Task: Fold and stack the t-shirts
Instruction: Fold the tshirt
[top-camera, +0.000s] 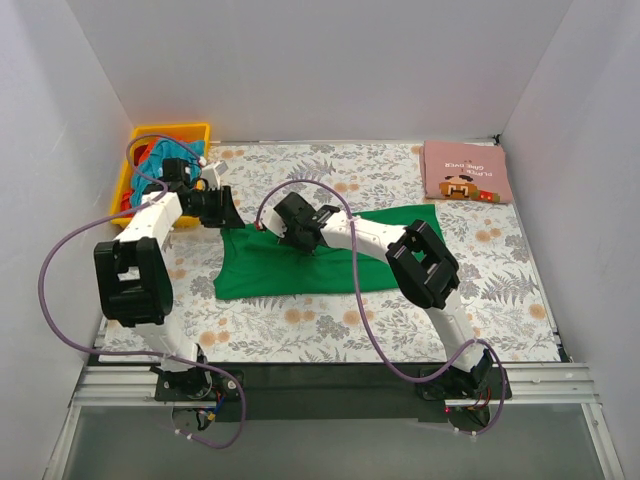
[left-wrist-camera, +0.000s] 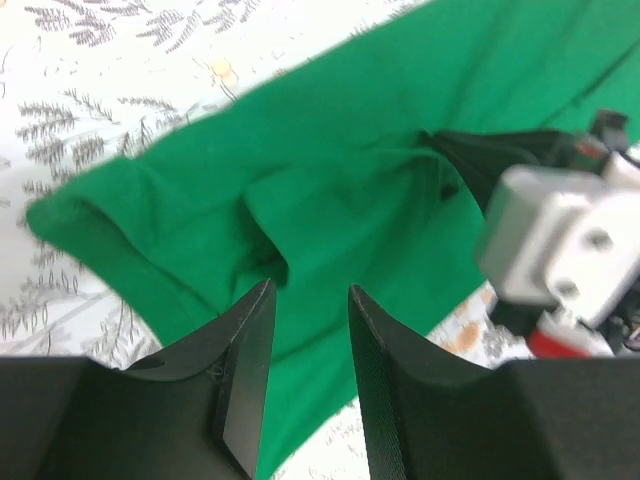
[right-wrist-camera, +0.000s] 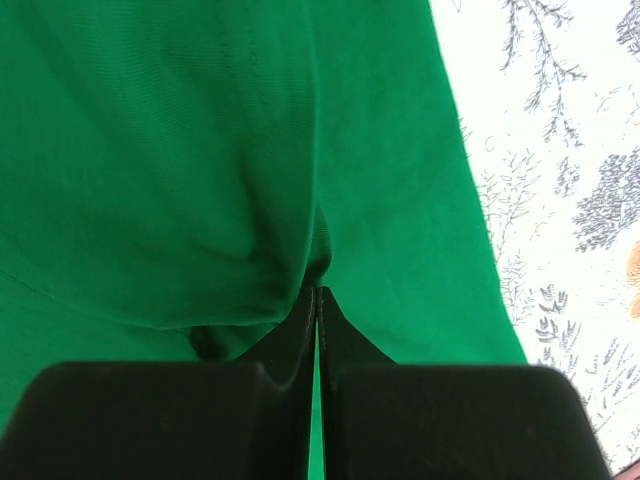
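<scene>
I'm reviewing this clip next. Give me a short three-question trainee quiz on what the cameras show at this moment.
1. True or false: the right gripper is shut on a pinch of the green t-shirt.
2. Where does the pink t-shirt lie?
A. Under the green one
B. Folded at the far right corner of the floral table cover
C. At the near edge, by the arm bases
3. Short answer: what holds the teal t-shirt at the far left?

Key: 1 true; 2 B; 3 the yellow bin.
</scene>
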